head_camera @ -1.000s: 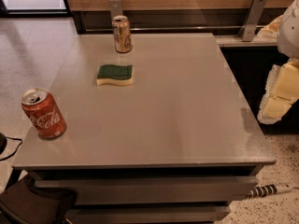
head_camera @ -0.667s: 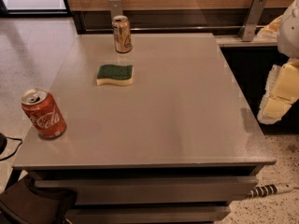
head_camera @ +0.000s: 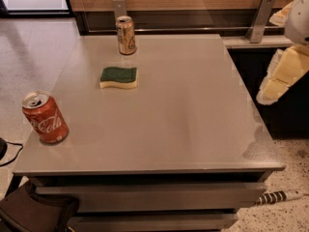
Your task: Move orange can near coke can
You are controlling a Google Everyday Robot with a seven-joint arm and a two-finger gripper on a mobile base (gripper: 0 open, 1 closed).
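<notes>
The orange can (head_camera: 126, 35) stands upright at the far edge of the grey table (head_camera: 183, 110), left of centre. The coke can (head_camera: 45, 117), red with white script, stands upright at the table's near left corner. The two cans are far apart. My gripper (head_camera: 282, 76) is part of the pale arm at the right edge of the view, off the table's right side and above floor level. It is far from both cans and touches nothing.
A green and yellow sponge (head_camera: 119, 77) lies between the two cans, nearer the orange can. A wood-panelled wall with metal brackets (head_camera: 259, 19) runs behind the table. A dark bag (head_camera: 34, 211) sits on the floor at the front left.
</notes>
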